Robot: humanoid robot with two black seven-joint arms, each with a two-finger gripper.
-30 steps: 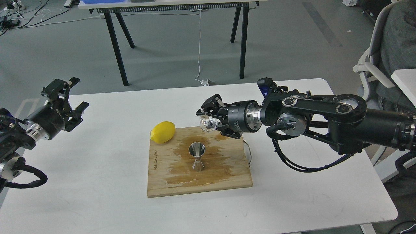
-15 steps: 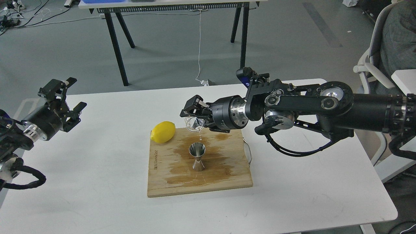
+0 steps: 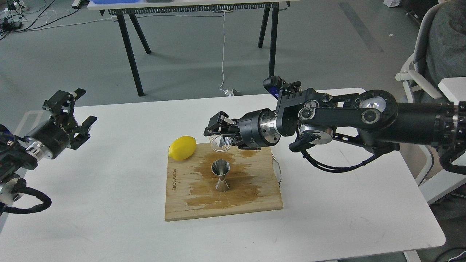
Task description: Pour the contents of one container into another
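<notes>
A small clear glass cup (image 3: 219, 143) is held clamped between the fingers of the right gripper (image 3: 217, 135), which is reached in from the right on a long black arm (image 3: 364, 116) stretched level over the table. The cup is seen raised in the air, tipped over, above the far edge of a wooden cutting board (image 3: 189, 203), and it is placed up and just behind a stainless-steel jigger (image 3: 220, 175), apart from it. The jigger is stood upright on its narrow-waisted hourglass body near the middle of the board, with its open upper cone turned toward the camera. A darker wet stain (image 3: 244, 178) is spread across the board around the jigger's base. A yellow lemon (image 3: 182, 147) is laid at the board's far left corner, partly over its edge, just beside the cup's position but lower. A thin metal handle loop (image 3: 279, 171) is seen at the board's right edge. The board is set on a white table (image 3: 109, 203). The left gripper (image 3: 74, 112) is held well apart from everything, above the table's left end, with its two fingers spread and nothing between them.
</notes>
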